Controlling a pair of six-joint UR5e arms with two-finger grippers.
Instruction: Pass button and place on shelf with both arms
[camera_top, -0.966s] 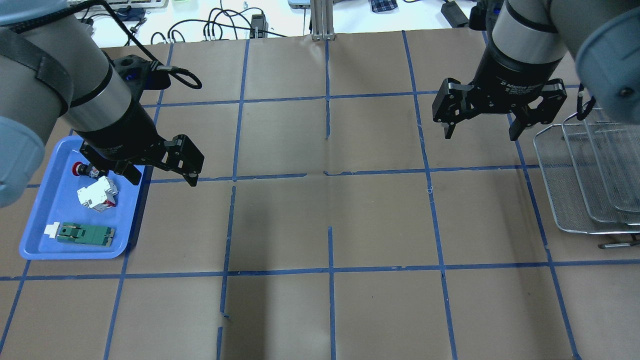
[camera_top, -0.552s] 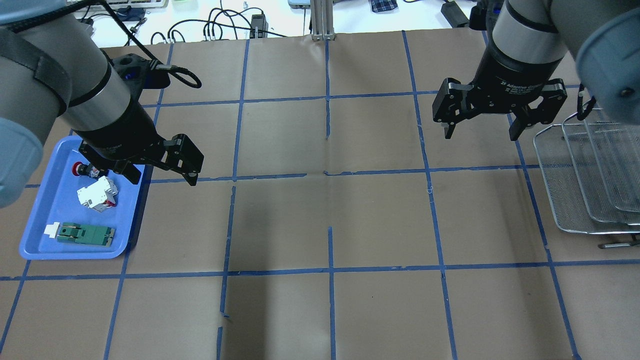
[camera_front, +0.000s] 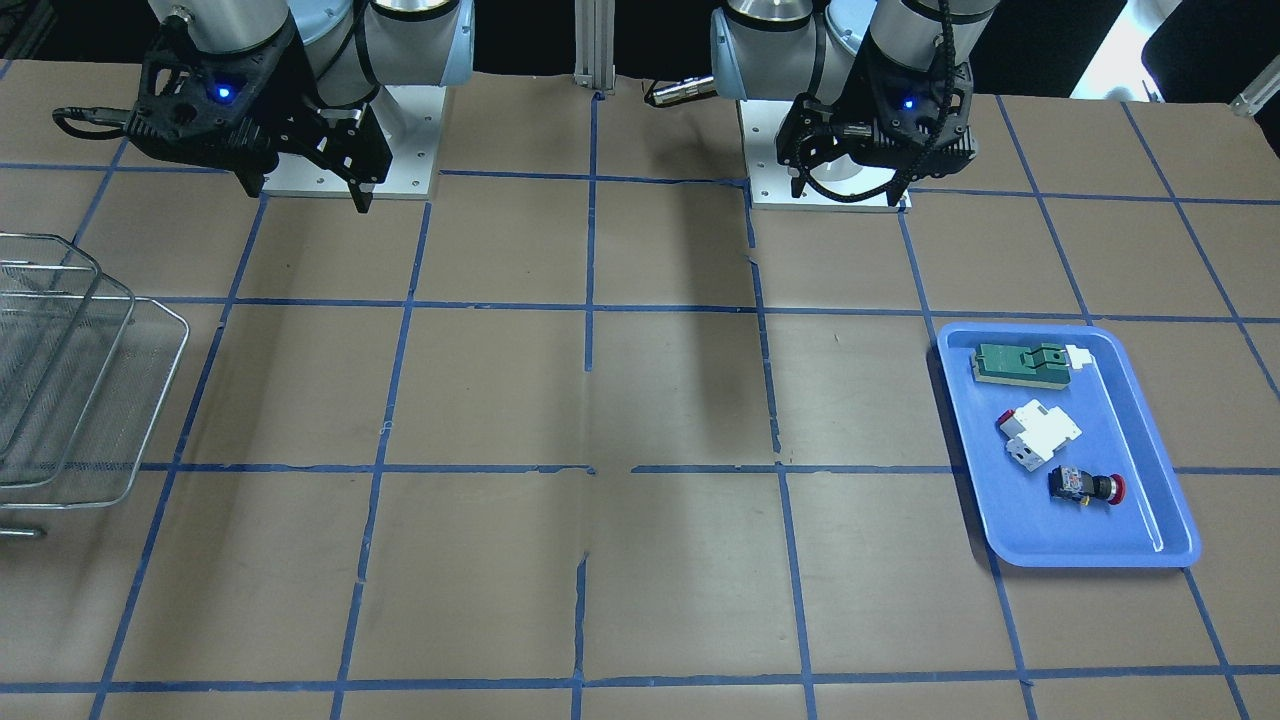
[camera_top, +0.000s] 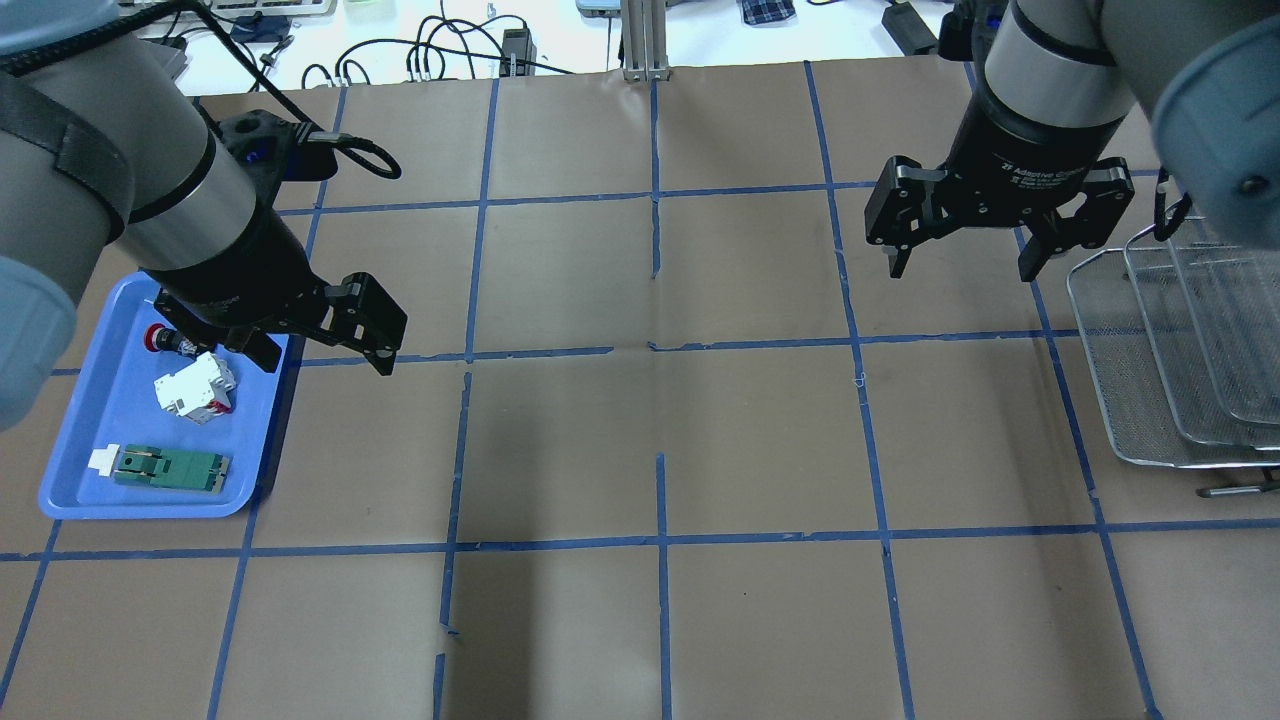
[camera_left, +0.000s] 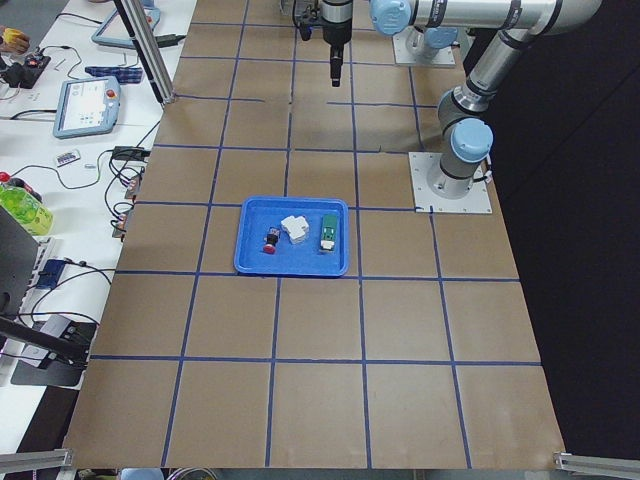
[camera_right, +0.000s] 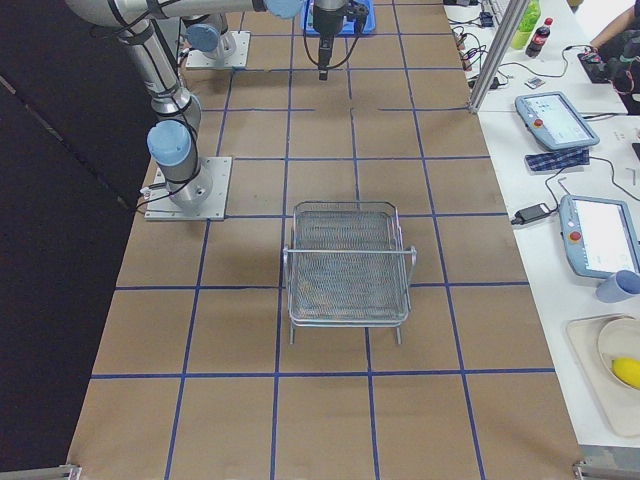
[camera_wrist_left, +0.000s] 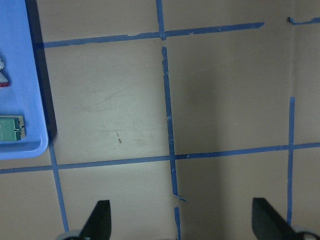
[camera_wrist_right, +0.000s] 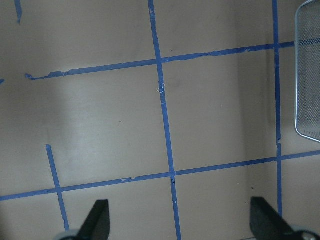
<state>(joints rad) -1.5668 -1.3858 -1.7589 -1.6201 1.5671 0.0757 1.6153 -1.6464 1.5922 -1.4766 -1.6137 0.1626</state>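
Observation:
The button (camera_top: 163, 341), black with a red cap, lies at the far end of the blue tray (camera_top: 140, 505); it also shows in the front view (camera_front: 1085, 487). My left gripper (camera_top: 325, 360) is open and empty, held above the tray's inner edge, its near finger just beside the button in the overhead view. In the left wrist view the gripper (camera_wrist_left: 182, 217) looks down on bare table with the tray's edge at left. My right gripper (camera_top: 962, 270) is open and empty, raised left of the wire shelf (camera_top: 1150, 380). The shelf also shows in the right side view (camera_right: 345, 265).
The blue tray (camera_front: 1090, 558) also holds a white block with a red tab (camera_top: 195, 388) and a flat green part (camera_top: 170, 467). Brown paper with a blue tape grid covers the table. Cables and devices lie beyond the far edge.
My left gripper has not moved. My right arm has not moved. Both grippers stay open.

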